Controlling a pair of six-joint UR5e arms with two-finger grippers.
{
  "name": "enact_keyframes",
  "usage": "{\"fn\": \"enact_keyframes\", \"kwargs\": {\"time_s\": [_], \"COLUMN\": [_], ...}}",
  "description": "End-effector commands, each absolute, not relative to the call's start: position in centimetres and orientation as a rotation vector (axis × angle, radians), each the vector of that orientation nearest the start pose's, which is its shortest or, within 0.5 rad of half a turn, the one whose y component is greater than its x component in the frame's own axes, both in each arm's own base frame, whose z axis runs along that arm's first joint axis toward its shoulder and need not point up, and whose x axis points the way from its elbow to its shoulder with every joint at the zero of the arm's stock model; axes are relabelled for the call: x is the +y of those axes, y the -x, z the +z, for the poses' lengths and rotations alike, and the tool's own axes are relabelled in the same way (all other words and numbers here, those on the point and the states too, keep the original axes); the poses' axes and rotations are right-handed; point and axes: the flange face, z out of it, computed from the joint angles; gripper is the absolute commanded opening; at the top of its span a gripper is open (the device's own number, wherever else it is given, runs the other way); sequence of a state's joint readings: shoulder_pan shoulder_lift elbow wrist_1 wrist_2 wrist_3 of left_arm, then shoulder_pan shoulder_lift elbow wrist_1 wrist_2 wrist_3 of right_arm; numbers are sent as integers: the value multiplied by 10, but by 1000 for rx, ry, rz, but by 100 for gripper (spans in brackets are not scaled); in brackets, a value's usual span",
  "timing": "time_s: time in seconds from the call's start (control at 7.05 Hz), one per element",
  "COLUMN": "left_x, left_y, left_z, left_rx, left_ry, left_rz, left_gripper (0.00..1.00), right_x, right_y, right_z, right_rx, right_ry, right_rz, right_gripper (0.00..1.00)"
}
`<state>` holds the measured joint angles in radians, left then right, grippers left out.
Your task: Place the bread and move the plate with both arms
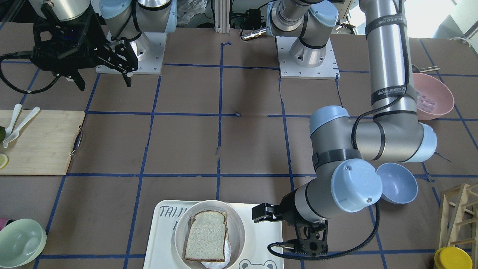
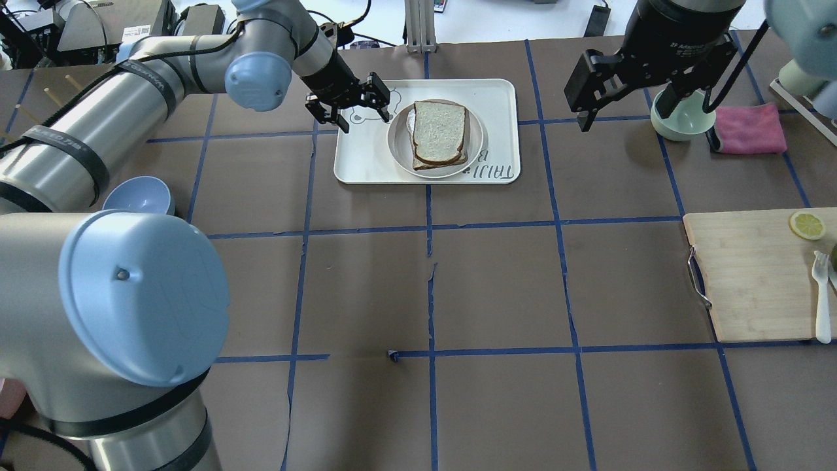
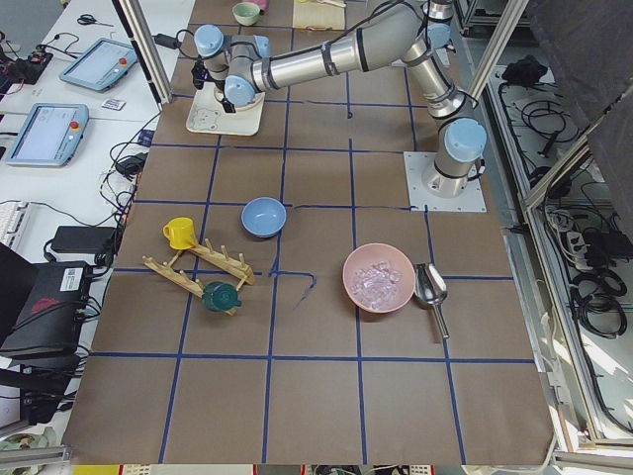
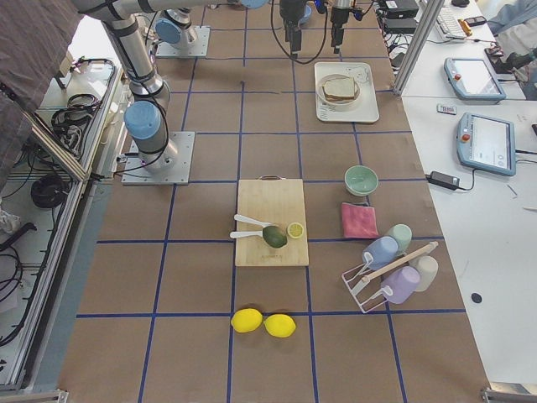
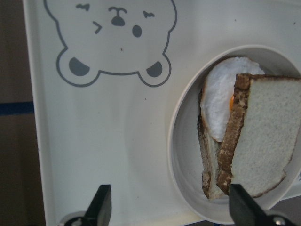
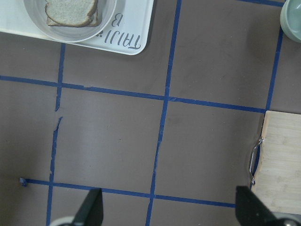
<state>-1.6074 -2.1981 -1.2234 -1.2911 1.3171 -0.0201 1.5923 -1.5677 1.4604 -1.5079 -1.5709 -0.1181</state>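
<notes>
Your left gripper (image 2: pixel 365 123) hangs in the upper middle of the overhead view, jaws spread wide with nothing between them, over the bear-printed end of the white tray (image 2: pixel 366 163). The plate (image 2: pixel 400 152) sits on that tray, just right of the gripper. The bread (image 2: pixel 439 127) lies in the plate, on top of a fried egg (image 5: pixel 220 96) and a second slice (image 5: pixel 207 162). In the left wrist view the egg white shows past the bread's crust, one fingertip hangs over bare tray and the other over the plate's rim.

Your right gripper (image 1: pixel 104 81), in the upper left of the front-facing view, is also wide open and empty, raised over bare table well apart from the tray. In the overhead view's upper right stand a pale green bowl (image 2: pixel 683 121) and a pink cloth (image 2: pixel 749 127). A cutting board (image 2: pixel 758 275) with a lemon slice (image 2: pixel 806 225) and a fork (image 2: pixel 822 294) lies at the right edge, and a blue bowl (image 2: pixel 140 196) sits at the left edge
</notes>
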Motion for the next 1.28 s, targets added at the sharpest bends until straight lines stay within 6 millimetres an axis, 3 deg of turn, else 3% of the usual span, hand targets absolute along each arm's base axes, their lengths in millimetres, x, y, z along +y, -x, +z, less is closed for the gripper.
{"fn": "enact_keyframes", "kwargs": {"time_s": [0.0,0.28,0.57,0.71,1.13], "left_x": [-670,-614,-565,-549,-492], "left_y": [169,136,127,123,125], "left_z": [393,465,518,524,494], "left_rx": [3313,3239,3233,3236,3238], "left_ry": [-11,53,73,85,92], "left_rz": [84,167,173,162,96], "left_gripper": [100,100,100,100,100], "right_x": [-492,-492,-492,-491,-491], "right_y": [-144,-145,-145,-147,-147], "right_z": [534,534,534,533,534], "right_rx": [3135,3135,3135,3133,3135], "right_ry": [219,222,222,226,226], "right_rz": [-67,-67,-67,-65,-67], "right_gripper": [100,100,100,100,100]}}
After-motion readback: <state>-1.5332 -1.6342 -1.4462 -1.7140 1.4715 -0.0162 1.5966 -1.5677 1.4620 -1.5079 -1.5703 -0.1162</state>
